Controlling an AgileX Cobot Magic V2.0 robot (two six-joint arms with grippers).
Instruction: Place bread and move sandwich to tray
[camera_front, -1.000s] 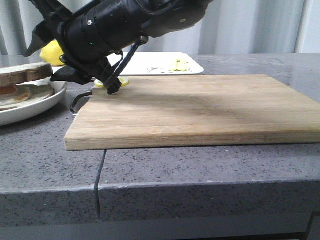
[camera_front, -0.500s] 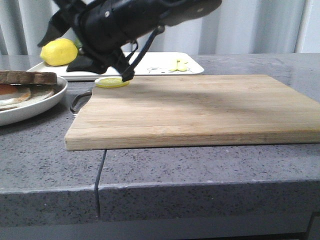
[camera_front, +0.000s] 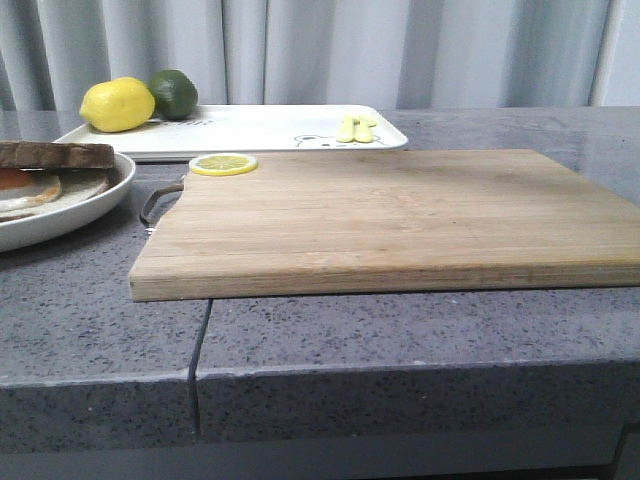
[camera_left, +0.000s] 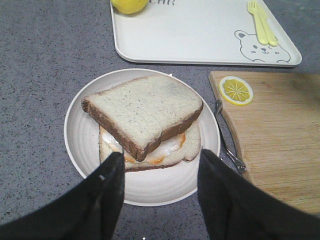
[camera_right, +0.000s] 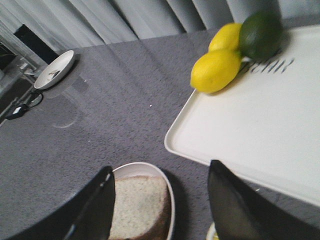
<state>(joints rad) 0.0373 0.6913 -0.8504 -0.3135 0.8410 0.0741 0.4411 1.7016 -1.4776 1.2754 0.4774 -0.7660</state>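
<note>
Gone from our front view is the black arm that filled the upper left half a second ago, so we now see the lemon slice (camera_front: 223, 164) lying uncovered on the far left corner of the wooden cutting board (camera_front: 400, 215). From the left wrist camera we look down on the sandwich (camera_left: 145, 122): the bread (camera_left: 142, 107) lies askew on top of the fried egg and the paler lower slice, all on the round white plate (camera_left: 80, 150). Our left gripper (camera_left: 160, 172) hangs above the plate's near edge with its fingers partly open, holding nothing. Our right gripper (camera_right: 160, 200) is likewise partly open and empty, above the counter between the plate and the tray (camera_right: 260, 120). On the tray sit two lemons (camera_right: 216, 70) and an avocado (camera_right: 260, 34), with a bear drawing (camera_left: 257, 46) at its other end.
</note>
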